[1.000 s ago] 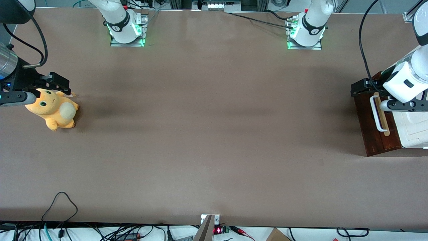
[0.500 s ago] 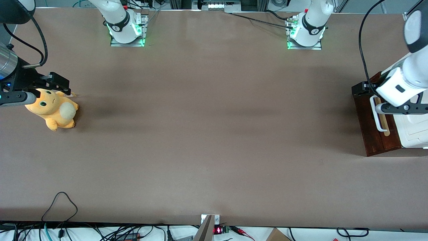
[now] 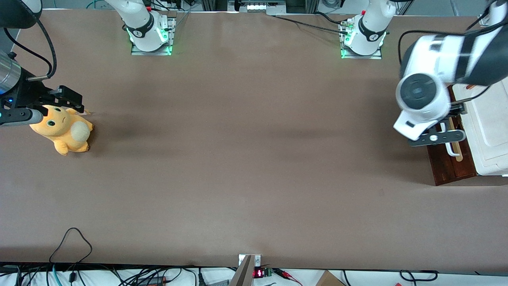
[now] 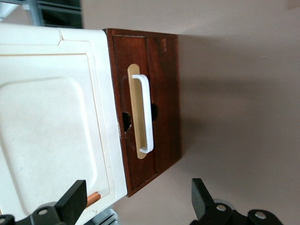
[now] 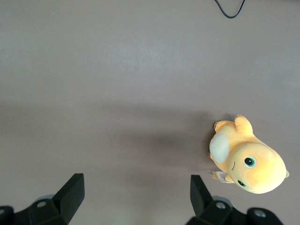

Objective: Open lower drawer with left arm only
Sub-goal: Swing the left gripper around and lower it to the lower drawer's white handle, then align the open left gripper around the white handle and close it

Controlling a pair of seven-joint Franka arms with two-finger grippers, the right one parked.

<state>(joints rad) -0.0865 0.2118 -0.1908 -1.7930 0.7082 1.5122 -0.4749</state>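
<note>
Sitting shut at the working arm's end of the desk (image 3: 254,159), the lower drawer (image 4: 159,108) shows its dark red-brown front with a white bar handle (image 4: 144,115) on a pale wood strip. No gap appears between drawer front and cabinet, so opening is judged not yet begun. White cabinet top (image 4: 51,117) lies just beside the drawer front in the wrist view.

Left arm (image 3: 428,87) hangs above the cabinet and drawer, its wrist covering part of the handle in the front view. Claw (image 4: 136,206) looks down on the drawer, fingers (image 4: 72,201) spread wide apart and holding nothing, clear of the handle. Wide spread likely meant to straddle the bar; the handle runs crosswise to the gap between the fingers, so alignment looks roughly suited for a grasp. Next move, by judgement: descend over the bar, close, pull away from the cabinet.

Toward the parked arm's end, well apart, an orange plush toy (image 3: 63,131) lies on the desk.
</note>
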